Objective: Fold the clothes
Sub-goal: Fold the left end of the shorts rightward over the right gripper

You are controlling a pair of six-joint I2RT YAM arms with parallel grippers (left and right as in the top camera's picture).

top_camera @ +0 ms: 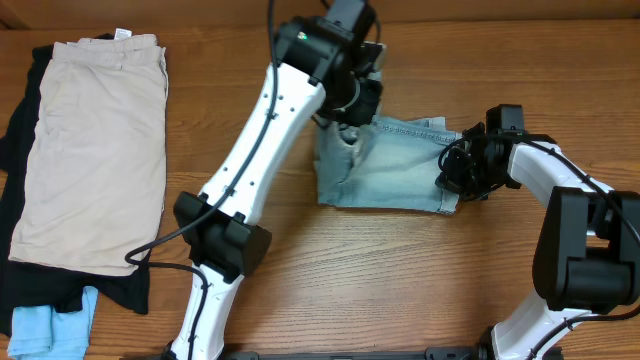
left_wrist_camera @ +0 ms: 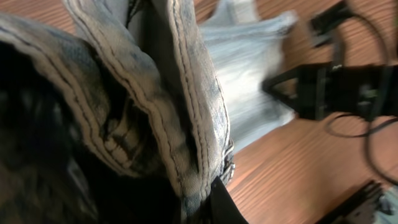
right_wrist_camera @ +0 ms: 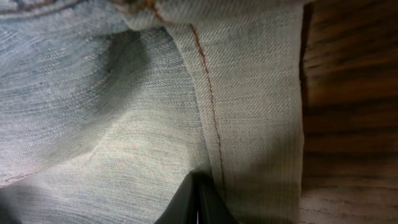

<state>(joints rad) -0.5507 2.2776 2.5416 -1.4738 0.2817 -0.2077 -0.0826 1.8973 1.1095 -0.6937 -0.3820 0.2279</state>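
Pale faded-blue denim shorts (left_wrist_camera: 186,93) are lying half-folded, left pincer (top_camera: 351,124) and right pincer (right_wrist_camera: 198,200) clenching them; beige shorts (top_camera: 100,150) to their left are seemingly sitting finished.

Your tabletop (top_camera: 400,270) is brown wood grain with dark streaks and a low sheen. The denim shorts (top_camera: 395,165) are faded, matt woven cloth. Up close you can see a fine twill weave, rust-orange stitching along a flat seam, and thick, rough, ridged hems. Far left of the denim shorts, the beige shorts (top_camera: 95,150) look smooth and matt, the black garment (top_camera: 20,130) dull, and the light-blue piece (top_camera: 40,330) soft. The left arm (top_camera: 262,135) and right arm (top_camera: 555,172) have smooth, white, faintly glossy plastic shells. The jaws are matt black.
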